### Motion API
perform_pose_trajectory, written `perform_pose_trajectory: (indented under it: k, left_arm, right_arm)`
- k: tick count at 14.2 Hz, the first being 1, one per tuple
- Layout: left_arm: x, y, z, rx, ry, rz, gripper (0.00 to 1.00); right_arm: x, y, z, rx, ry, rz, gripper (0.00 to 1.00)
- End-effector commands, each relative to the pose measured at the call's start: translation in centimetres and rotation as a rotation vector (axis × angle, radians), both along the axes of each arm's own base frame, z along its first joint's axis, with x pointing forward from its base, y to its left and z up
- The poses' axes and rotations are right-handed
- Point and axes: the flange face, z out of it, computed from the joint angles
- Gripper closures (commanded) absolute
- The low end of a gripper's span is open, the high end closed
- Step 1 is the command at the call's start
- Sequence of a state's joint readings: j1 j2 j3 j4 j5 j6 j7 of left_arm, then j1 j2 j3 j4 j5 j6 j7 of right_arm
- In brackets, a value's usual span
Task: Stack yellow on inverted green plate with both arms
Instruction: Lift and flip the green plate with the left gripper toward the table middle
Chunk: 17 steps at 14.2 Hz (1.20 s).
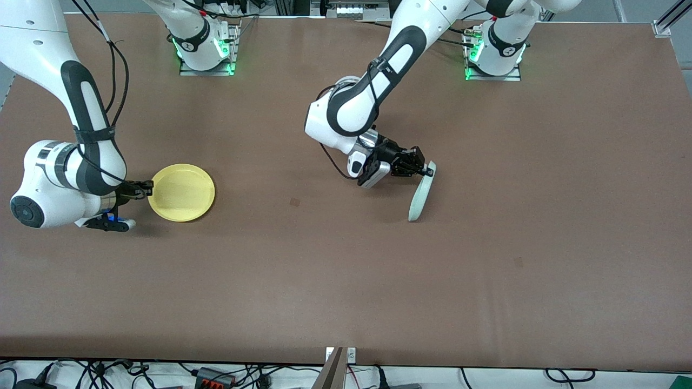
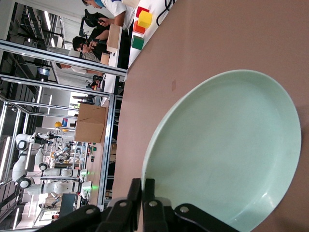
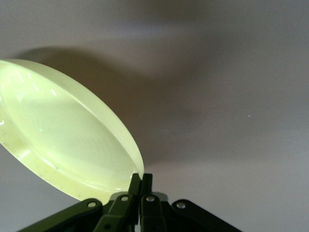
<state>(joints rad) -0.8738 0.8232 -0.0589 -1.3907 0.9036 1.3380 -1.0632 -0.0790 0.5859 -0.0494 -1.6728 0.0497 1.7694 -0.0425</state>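
Observation:
The pale mint-green plate (image 1: 423,192) is held tilted on edge near the table's middle, clear of the table. My left gripper (image 1: 430,172) is shut on its upper rim. The left wrist view shows the plate's hollow face (image 2: 227,150) with the fingers (image 2: 148,191) pinching its rim. The yellow plate (image 1: 181,192) is at the right arm's end of the table. My right gripper (image 1: 150,188) is shut on its rim. In the right wrist view the yellow plate (image 3: 63,135) is tilted, held at its edge.
The brown table (image 1: 346,270) spreads wide between the two plates and toward the front camera. A small dark mark (image 1: 294,202) lies on it between the plates. The arm bases (image 1: 205,48) stand along the table's back edge.

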Motion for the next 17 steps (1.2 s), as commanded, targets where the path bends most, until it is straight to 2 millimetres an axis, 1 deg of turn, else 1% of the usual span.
perform_pose_trajectory:
  k: [1, 2, 3, 4, 7, 8, 9, 10, 11, 14, 15, 17]
  left_arm:
    - [0.8, -1.3, -3.1, -0.129, 0.012, -0.061, 0.0]
    - [1.1, -1.6, -3.0, -0.168, 0.017, -0.066, 0.0]
    - [1.5, -1.3, -2.7, -0.215, 0.039, -0.035, 0.0]
    - [1.9, -1.5, -2.1, -0.291, 0.056, -0.01, 0.0]
    - [4.4, -1.7, 2.8, -0.581, 0.061, 0.078, 0.0]
    - [5.2, -1.8, 4.6, -0.702, 0.06, 0.114, 0.0]
    - [5.4, -2.4, 5.7, -0.798, 0.065, 0.139, 0.0]
    - [5.8, -2.5, 6.7, -0.862, 0.066, 0.165, 0.0]
    - [6.3, -2.3, 7.0, -0.906, 0.068, 0.192, 0.0]
    - [8.2, -1.6, 9.8, -1.061, 0.038, 0.243, 0.0]
    - [8.3, -1.5, 10.6, -1.075, 0.041, 0.242, 0.0]
    - [8.7, -0.6, 12.0, -1.081, 0.047, 0.238, 0.0]
  right_arm:
    - [0.7, 0.2, 3.3, 0.017, -0.016, -0.001, 1.0]
    - [1.1, 0.3, 4.2, 0.021, -0.015, 0.002, 1.0]
    - [1.2, 0.3, 4.8, 0.023, -0.009, 0.003, 1.0]
    - [1.3, 0.2, 4.9, 0.024, -0.009, 0.003, 1.0]
    - [1.2, -0.6, 5.4, 0.027, -0.007, 0.004, 1.0]
    - [1.4, -0.9, 5.7, 0.028, -0.011, 0.002, 1.0]
    - [1.4, -0.9, 5.8, 0.028, -0.012, 0.002, 1.0]
    - [1.4, -0.9, 5.8, 0.028, -0.012, 0.002, 1.0]
    - [1.5, -0.9, 6.1, 0.027, -0.017, 0.003, 1.0]
    - [1.9, -0.3, 6.8, 0.028, -0.026, 0.012, 1.0]
    - [2.3, -0.1, 7.5, 0.03, -0.034, 0.017, 1.0]
    - [2.5, 0.3, 7.9, 0.031, -0.035, 0.021, 1.0]
